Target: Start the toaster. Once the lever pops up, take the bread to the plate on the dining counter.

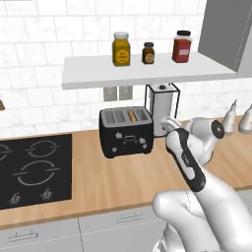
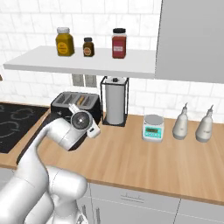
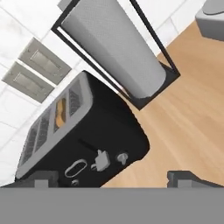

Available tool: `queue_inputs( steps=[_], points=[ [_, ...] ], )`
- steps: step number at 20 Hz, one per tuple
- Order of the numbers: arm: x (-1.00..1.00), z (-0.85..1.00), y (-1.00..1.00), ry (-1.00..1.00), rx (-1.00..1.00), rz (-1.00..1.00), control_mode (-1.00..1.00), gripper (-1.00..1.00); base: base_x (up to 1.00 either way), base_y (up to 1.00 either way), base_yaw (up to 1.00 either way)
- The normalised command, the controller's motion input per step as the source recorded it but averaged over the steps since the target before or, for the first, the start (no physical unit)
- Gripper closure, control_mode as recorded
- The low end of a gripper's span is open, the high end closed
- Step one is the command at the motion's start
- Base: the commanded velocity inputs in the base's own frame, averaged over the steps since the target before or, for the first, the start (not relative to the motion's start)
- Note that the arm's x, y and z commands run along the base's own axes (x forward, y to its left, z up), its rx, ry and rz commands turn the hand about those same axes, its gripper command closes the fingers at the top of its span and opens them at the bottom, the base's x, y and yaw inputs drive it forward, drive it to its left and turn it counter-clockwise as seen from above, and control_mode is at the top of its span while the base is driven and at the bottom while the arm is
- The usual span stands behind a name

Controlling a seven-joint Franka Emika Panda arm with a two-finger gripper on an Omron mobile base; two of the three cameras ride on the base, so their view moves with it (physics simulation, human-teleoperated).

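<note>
- We see a black four-slot toaster (image 1: 126, 131) on a wooden counter (image 1: 128, 182), near the tiled back wall, with a black cooktop (image 1: 34, 170) to its left.
- A slice of bread (image 1: 132, 116) sits down inside one of the toaster's slots, only its tan top edge showing.
- Just beside the toaster on its right stands a paper towel roll (image 1: 161, 109) in a black frame.
- Our gripper (image 3: 113, 178) hovers in front of the toaster with its fingers spread wide, holding nothing; the toaster's front, with its pale knobs and lever, lies between the fingertips (image 3: 40, 179).
- Above, a white shelf (image 1: 147, 71) carries three jars.
</note>
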Motion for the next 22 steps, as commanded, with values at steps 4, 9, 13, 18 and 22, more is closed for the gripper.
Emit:
queue_inputs(
  steps=[4, 9, 13, 18, 22],
  points=[
    [-0.36, 0.96, 0.00, 0.18, -0.07, 0.01, -1.00, -1.00, 0.00, 0.00, 0.00],
    [-0.55, 0.90, 0.00, 0.30, -0.14, 0.01, -1.00, -1.00, 0.00, 0.00, 0.00],
    [-0.49, 0.49, 0.11, 0.30, -0.16, 0.05, -1.00, -1.00, 0.00, 0.00, 0.00],
    [-0.30, 0.03, 0.34, 0.05, -0.11, 0.16, -1.00, -1.00, 0.00, 0.00, 0.00],
    [-0.27, 0.00, 0.31, -0.02, -0.09, 0.21, -1.00, -1.00, 0.00, 0.00, 0.00]
  ],
)
